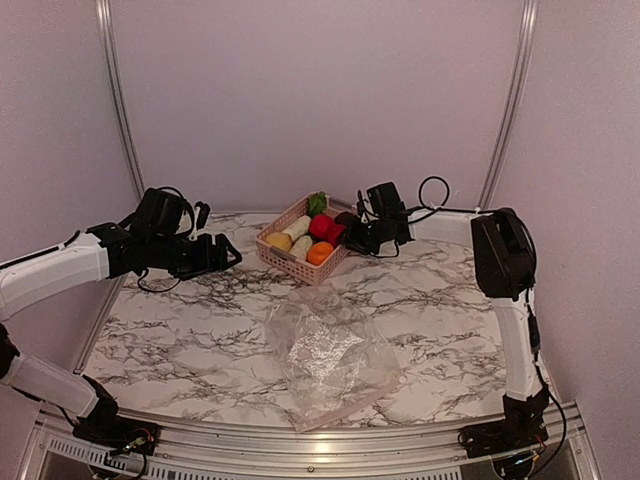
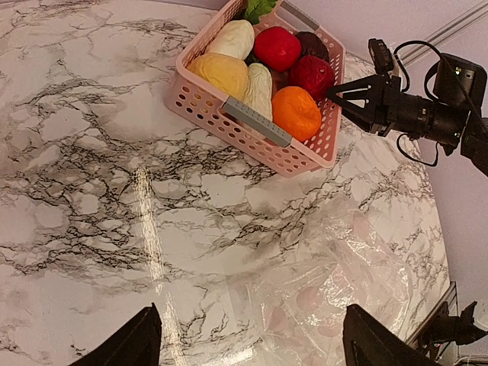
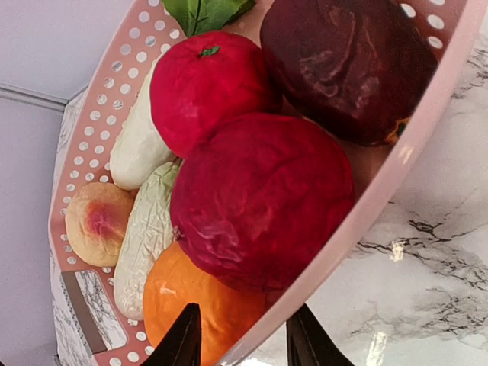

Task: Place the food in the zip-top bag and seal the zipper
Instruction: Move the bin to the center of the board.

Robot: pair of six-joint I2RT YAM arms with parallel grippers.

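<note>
Right claw (image 3: 244, 335): fingers half spread, set astride the near wall of the pink basket (image 3: 396, 152). One finger is inside, over the orange (image 3: 191, 305). The other is outside, over the marble table (image 3: 427, 252). I cannot confirm any pinch on the wall.

Directly ahead of the fingertips a dark red round piece (image 3: 259, 198) lies touching the orange. Beyond it are a brighter red round piece (image 3: 210, 88) and, to the claw's right, a dark brown piece (image 3: 347, 65) against the same wall. To the claw's left, two white radishes (image 3: 141, 141) lie end to end, with a yellow fruit (image 3: 95, 221) just past them. Green leaves (image 3: 206, 11) show at the basket's far end. All the food I can see sits in the basket.

Left claw (image 2: 252, 339): fingers spread wide with nothing between them, hanging above the table. The zip-top bag (image 2: 335, 282) lies flat and crinkled on the marble, just ahead of this claw and toward its right finger. I cannot make out the zipper. The basket stands further ahead, apart from the bag.
</note>
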